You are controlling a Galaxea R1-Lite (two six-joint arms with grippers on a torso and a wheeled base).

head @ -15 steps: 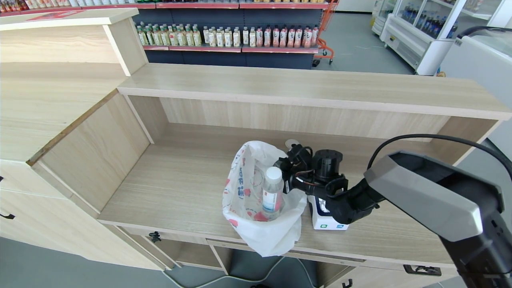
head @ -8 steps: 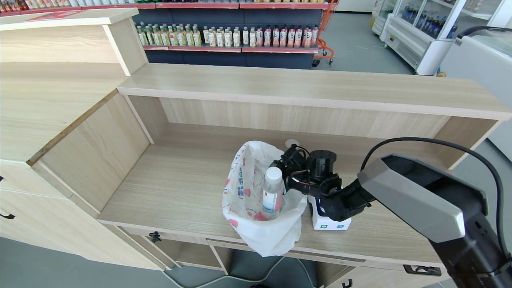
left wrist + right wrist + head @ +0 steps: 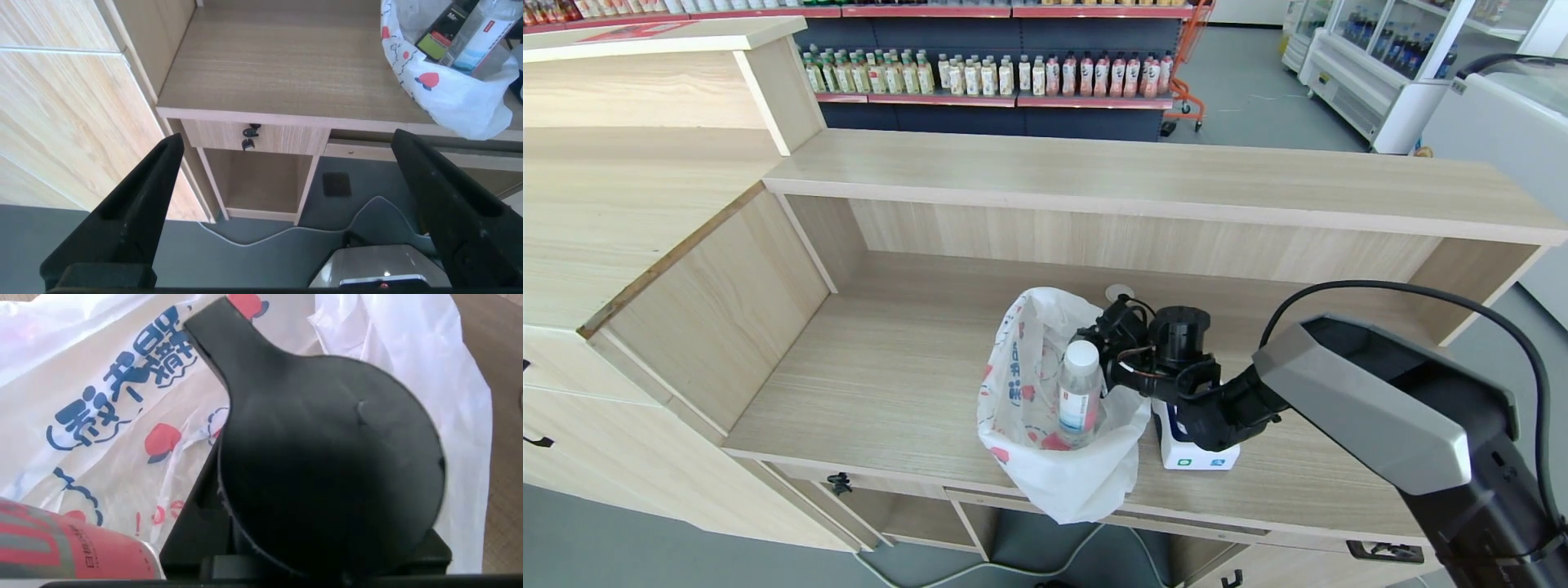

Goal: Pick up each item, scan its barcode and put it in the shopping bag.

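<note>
**Trainee:** So, reading from the left, what am I looking at?

**Operator:** I am holding the left gripper [image 3: 286, 143] out past the front edge of the counter [image 3: 874, 384], over the floor. Its fingers are spread wide and carrying nothing. Next, the shopping bag [image 3: 1021, 392] is standing open, with its lower folds lying at that front edge. A bottle [image 3: 1081, 390] is standing upright inside it, beside a dark box [image 3: 442, 31]. The right gripper [image 3: 1104, 336] is hovering at the bag's far right rim, just beside the bottle's cap. Whether it is gripping anything I cannot tell. The scanner [image 3: 1192, 449] is sitting just to the right of the bag, under that arm.

**Trainee:** What is worrying you here?

**Operator:** I am weighing three risks. The wrist is crowding the thin plastic, so pulling out carelessly could snag the rim and drag the bag over the edge. A sideways sweep could tip the bottle. A low forearm could nudge the scanner.

**Trainee:** And where is the room to move?

**Operator:** Bare wood is running from the bag leftward to the side panel [image 3: 727, 310]. The back wall [image 3: 1094, 237] and the ledge above it are closing off the far side, so I am favouring a straight lift.
</note>
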